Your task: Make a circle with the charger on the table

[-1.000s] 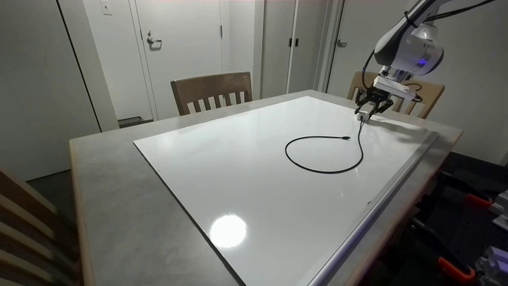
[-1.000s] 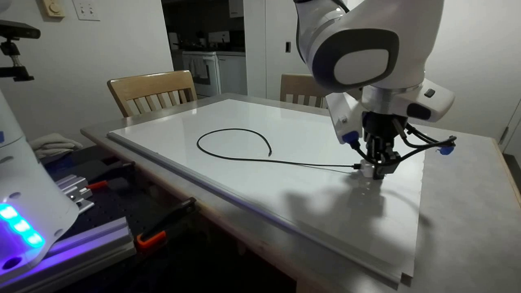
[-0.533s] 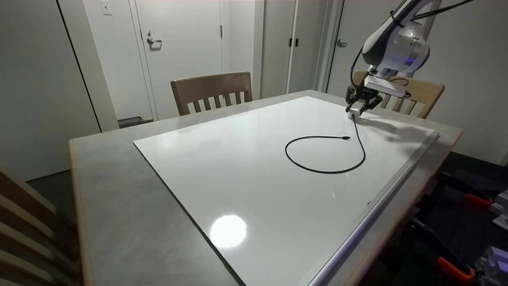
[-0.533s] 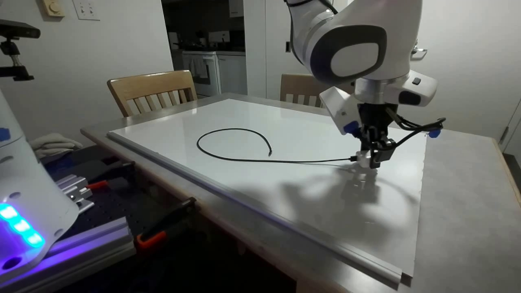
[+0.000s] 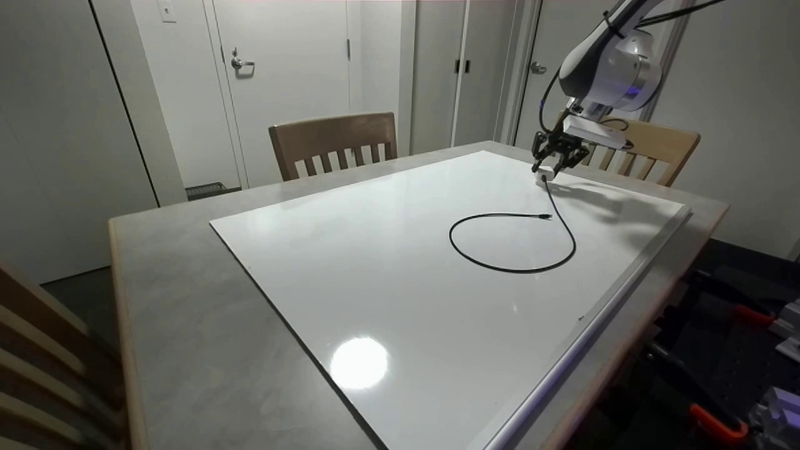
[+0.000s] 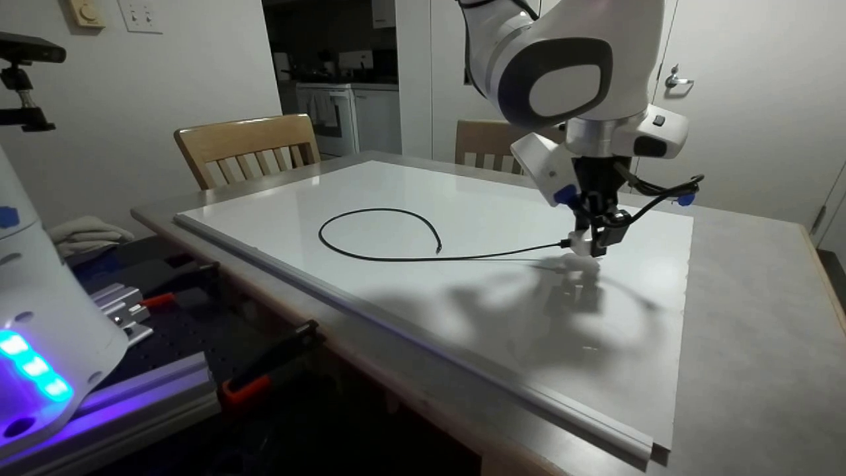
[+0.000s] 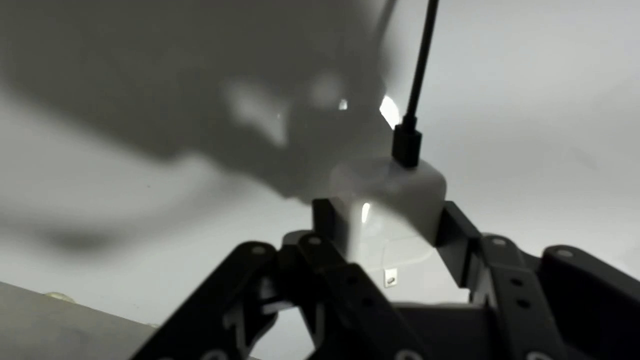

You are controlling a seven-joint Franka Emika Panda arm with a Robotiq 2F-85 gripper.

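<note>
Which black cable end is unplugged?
The free plug lying on the table's white panel; the other black connector is seated in the white charger block gripped by the claw.

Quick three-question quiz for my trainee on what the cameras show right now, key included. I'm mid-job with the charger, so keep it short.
1. Fill in: the loose end of the black cable lies on the ____ part of the table.

2. True or false: the black cable is laid out in one straight line.

3. Multiple choice: the gripper is closed on
(a) the loose end
(b) the white charger block
(c) nothing

Key: 1. white; 2. false, it curves round; 3. b.
</note>
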